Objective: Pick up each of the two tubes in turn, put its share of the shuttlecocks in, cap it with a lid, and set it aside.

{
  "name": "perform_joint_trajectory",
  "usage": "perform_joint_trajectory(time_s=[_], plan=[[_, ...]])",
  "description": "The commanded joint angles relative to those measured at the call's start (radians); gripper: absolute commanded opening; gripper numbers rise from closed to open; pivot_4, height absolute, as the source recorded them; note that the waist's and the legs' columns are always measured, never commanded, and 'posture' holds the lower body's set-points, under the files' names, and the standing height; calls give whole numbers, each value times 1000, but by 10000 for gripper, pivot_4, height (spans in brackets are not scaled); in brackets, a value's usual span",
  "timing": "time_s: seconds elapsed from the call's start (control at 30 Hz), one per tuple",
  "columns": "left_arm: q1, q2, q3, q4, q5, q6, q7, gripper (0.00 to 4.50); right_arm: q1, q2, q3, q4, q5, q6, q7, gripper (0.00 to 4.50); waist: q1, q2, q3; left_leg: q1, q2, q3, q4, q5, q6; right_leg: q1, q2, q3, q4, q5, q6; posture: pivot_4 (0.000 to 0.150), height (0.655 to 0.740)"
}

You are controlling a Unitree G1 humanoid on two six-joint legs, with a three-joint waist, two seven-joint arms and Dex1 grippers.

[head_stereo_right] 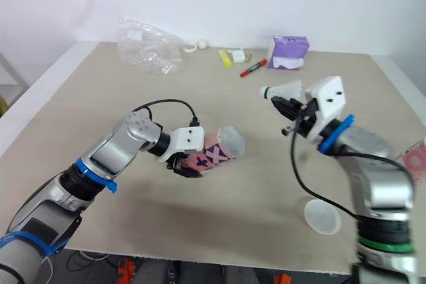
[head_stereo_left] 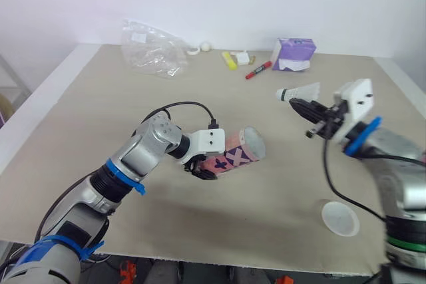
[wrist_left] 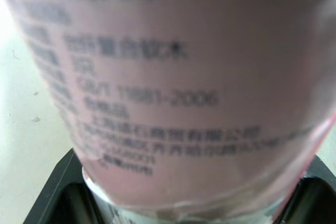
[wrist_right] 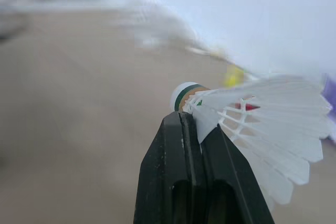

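Left tool (head_stereo_left: 203, 169): closed around the lower end of the pink tube (head_stereo_left: 239, 151), holding it tilted above the counter (head_stereo_left: 86, 111), open mouth facing the right tool. Right tool (head_stereo_left: 301, 106): fingers pinched tight on the feather skirt of a white shuttlecock (head_stereo_left: 299, 91), cork pointing toward the left tool, well apart from the tube mouth. White lid (head_stereo_left: 340, 218): flat on the counter, beneath the right tool's arm.

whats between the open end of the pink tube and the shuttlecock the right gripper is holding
Nothing: in the left eye view, just bare table lies between the open mouth of the tube and the shuttlecock pinched in the right gripper.
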Motion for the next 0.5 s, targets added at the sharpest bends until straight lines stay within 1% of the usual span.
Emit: perform_joint_trajectory(time_s=[0.03, 0.17, 0.37, 0.5], plan=[[8, -9, -22, 5, 6, -8, 11, 30568, 34, -71, -37, -111, 22, -105, 162, 407, -4, -2, -1, 1, 0, 0, 0, 0, 0, 0, 0, 0, 0, 0, 0, 1500, 7400], [6, -12, -25, 8, 6, -8, 13, 30568, 63, -109, -27, -163, 33, -129, 218, 407, -3, -3, 0, 1, 1, 1, 0, 0, 0, 0, 0, 0, 0, 0, -1, 1500, 7400], [-4, -19, -25, 21, 7, -17, 16, 30568, 43, -69, 96, -159, -71, -193, 184, 407, 1, -3, 0, 0, 1, 1, 1, 0, 0, 0, 0, 0, 0, 1, -1, 1500, 7400], [-3, -21, -25, 22, 8, -20, 16, 30568, 12, -50, 159, -153, -103, -218, 184, 407, 0, -3, 0, 0, 1, 1, 1, 0, 0, 0, 0, 0, 0, 0, -1, 1500, 7400]])
